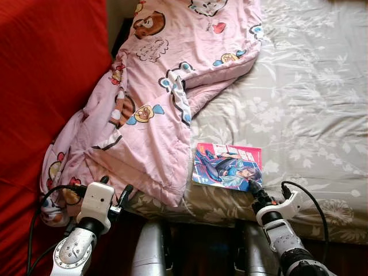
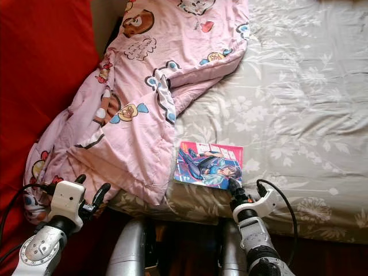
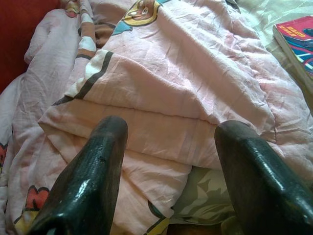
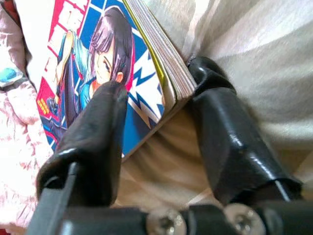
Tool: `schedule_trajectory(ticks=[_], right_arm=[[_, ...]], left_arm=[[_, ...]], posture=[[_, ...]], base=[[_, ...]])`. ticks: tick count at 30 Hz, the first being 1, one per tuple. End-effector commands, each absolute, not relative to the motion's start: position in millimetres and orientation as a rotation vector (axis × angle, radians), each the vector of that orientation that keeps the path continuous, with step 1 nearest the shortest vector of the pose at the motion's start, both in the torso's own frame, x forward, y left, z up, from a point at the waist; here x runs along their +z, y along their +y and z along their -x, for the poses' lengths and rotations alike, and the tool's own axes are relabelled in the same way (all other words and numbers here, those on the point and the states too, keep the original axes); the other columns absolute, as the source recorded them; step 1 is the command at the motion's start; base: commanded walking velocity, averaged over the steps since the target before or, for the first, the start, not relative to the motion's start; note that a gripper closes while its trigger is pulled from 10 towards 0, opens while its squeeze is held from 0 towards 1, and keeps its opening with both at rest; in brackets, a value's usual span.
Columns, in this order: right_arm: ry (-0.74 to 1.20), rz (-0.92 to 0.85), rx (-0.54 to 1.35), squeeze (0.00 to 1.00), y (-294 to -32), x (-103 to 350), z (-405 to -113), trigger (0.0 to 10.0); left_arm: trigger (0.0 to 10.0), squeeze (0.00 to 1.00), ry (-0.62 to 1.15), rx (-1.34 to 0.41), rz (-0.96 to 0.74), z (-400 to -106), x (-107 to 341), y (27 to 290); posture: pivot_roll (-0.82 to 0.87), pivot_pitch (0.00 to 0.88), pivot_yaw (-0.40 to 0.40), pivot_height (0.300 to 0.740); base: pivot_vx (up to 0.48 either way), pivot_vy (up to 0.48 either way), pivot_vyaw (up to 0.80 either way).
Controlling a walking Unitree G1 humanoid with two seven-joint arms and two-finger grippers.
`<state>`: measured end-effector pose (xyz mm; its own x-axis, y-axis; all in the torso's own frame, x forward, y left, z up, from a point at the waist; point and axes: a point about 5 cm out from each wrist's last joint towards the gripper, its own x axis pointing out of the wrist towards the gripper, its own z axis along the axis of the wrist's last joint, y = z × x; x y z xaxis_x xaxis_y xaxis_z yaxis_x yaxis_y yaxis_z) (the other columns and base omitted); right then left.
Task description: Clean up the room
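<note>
Right gripper (image 4: 156, 98) fingers open around the near corner of a comic book (image 1: 227, 165), one above the cover, one beside the page edge, left gripper (image 3: 168, 171) fingers spread before a pink cartoon quilt (image 1: 155, 109), grey floral bed sheet (image 1: 305, 98) beyond, red wall (image 1: 46, 86) beside the quilt.

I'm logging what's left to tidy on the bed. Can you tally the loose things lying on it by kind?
Blankets: 1, the pink cartoon-print blanket
Books: 1, the comic book, its corner between the right gripper fingers
Total: 2
</note>
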<state>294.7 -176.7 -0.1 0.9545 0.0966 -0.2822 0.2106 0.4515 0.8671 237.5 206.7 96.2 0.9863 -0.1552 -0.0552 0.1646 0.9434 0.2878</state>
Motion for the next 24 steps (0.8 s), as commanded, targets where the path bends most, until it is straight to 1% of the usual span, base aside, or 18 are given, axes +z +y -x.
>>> schedule_trajectory(ticks=[1,14,18,24], right_arm=[[0.452,-1.145,0.006,0.00,-142,-16,-281,0.0],[0.429,-1.130,0.002,0.00,-148,-16,-281,0.0],[0.367,-1.146,-0.005,0.00,-153,-8,-287,0.0],[0.199,-1.166,0.010,0.00,-163,7,-298,0.0]], left_arm=[[10.0,0.00,0.070,-0.158,-0.335,-233,90,213],[10.0,0.00,0.067,-0.164,-0.347,-237,87,210],[10.0,0.00,0.065,-0.159,-0.360,-238,86,209],[10.0,0.00,0.074,-0.137,-0.359,-240,80,209]], posture=[[0.17,0.294,0.165,0.612],[0.15,0.279,0.158,0.612],[0.15,0.273,0.152,0.612],[0.12,0.263,0.130,0.612]], base=[[0.000,0.000,0.00],[0.000,0.000,0.00],[0.000,0.000,0.00],[0.000,0.000,0.00]])
